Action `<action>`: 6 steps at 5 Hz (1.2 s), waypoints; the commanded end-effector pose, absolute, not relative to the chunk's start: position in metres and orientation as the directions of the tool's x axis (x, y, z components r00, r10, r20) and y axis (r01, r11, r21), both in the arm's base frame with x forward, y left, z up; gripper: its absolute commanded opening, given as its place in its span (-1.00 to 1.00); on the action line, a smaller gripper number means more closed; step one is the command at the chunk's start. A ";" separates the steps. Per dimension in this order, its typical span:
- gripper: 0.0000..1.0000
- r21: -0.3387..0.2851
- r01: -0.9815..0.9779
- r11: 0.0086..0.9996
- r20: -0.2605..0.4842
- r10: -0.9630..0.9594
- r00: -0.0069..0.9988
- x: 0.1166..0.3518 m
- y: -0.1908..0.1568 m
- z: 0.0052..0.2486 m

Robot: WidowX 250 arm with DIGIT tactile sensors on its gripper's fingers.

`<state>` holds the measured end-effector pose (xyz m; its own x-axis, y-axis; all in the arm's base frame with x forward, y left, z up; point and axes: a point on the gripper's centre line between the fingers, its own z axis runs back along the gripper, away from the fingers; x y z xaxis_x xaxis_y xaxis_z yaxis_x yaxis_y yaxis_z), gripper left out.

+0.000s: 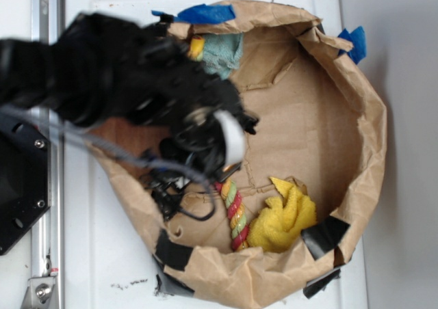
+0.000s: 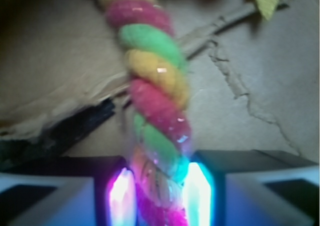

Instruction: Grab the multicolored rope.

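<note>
Gripper jaws sit closed against the multicolored rope, which runs toward twelve o'clock across the paper bag floor. Grasp step appears made; next move calls for a steady lift.

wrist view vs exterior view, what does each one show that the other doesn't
Only the wrist view shows the gripper closed on the multicolored rope, its lit fingers pressing either side.

Only the exterior view shows the whole paper bag, the yellow cloth touching the rope's far end, the pale green cloth by the rim, blue tape, and the robot arm, which hides the grasp.

Both show the rope and the brown paper under it.
</note>
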<state>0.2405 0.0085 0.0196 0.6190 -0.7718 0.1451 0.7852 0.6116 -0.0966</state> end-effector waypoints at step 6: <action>-1.00 -0.129 0.229 0.965 0.283 -0.185 0.941 0.257 0.023 0.181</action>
<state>0.2566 0.0332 0.1707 0.9512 -0.1835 0.2482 0.2248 0.9628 -0.1499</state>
